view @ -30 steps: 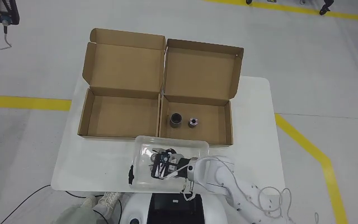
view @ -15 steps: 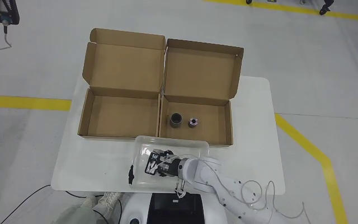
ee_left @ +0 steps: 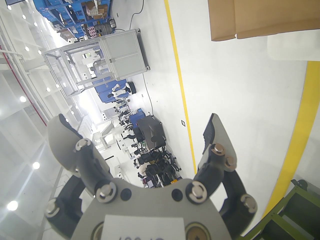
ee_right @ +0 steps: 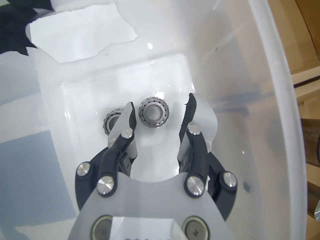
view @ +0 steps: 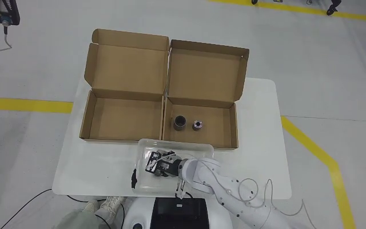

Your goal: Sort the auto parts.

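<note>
My right gripper (ee_right: 160,116) is down inside the clear plastic bin (ee_right: 272,81), open, with a metal roller bearing (ee_right: 153,112) lying on the bin floor between its fingers, untouched. A second bearing (ee_right: 111,121) lies beside it, half hidden behind one finger. In the top view the right gripper (view: 162,165) sits in the bin (view: 197,148) at the table's near edge. The right cardboard box (view: 220,130) holds a dark sleeve (view: 180,121) and a small bearing (view: 197,124). My left gripper (ee_left: 136,126) hangs open and empty, off the table.
The left cardboard box (view: 123,119) stands empty beside the right one, both with lids (view: 128,62) raised at the back. A black scrap (ee_right: 20,26) hangs at the bin's corner. White table surface (view: 257,149) lies to the right of the bin.
My right gripper has shifted left and slightly farther into the bin. The parts in the right box have not moved.
</note>
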`<action>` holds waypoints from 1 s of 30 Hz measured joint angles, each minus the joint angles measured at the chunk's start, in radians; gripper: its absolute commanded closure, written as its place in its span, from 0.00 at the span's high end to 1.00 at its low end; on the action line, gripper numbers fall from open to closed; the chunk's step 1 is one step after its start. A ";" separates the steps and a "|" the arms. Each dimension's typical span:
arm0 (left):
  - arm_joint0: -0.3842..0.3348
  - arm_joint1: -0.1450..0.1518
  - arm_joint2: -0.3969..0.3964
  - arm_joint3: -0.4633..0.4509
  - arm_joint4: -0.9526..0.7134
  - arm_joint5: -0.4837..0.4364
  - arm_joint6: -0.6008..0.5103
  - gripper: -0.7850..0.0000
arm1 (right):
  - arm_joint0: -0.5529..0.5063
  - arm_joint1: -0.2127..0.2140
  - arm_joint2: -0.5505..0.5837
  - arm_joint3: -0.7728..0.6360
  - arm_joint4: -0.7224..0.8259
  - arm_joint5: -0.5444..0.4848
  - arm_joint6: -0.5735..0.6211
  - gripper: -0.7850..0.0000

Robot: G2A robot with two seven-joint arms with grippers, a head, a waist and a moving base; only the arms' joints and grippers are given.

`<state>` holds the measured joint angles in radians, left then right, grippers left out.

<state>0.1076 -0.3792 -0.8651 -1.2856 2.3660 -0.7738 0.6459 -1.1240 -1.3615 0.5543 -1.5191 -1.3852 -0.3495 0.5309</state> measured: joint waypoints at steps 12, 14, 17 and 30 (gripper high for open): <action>0.000 0.000 0.000 0.000 0.000 0.000 0.000 1.00 | 0.023 -0.023 -0.011 0.046 -0.002 0.005 0.018 0.10; 0.000 0.000 0.000 0.000 0.000 0.000 0.000 1.00 | 0.025 -0.025 -0.010 0.049 -0.003 0.005 0.020 0.00; 0.000 0.000 0.000 0.000 0.000 0.000 0.000 1.00 | 0.025 -0.027 -0.007 0.048 -0.004 0.005 0.023 0.00; 0.000 0.000 0.000 0.000 0.000 0.000 0.000 1.00 | -0.052 0.001 0.063 -0.051 -0.030 -0.028 -0.101 0.00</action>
<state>0.1076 -0.3792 -0.8651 -1.2856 2.3660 -0.7738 0.6459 -1.1761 -1.3608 0.6170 -1.5699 -1.4147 -0.3771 0.4297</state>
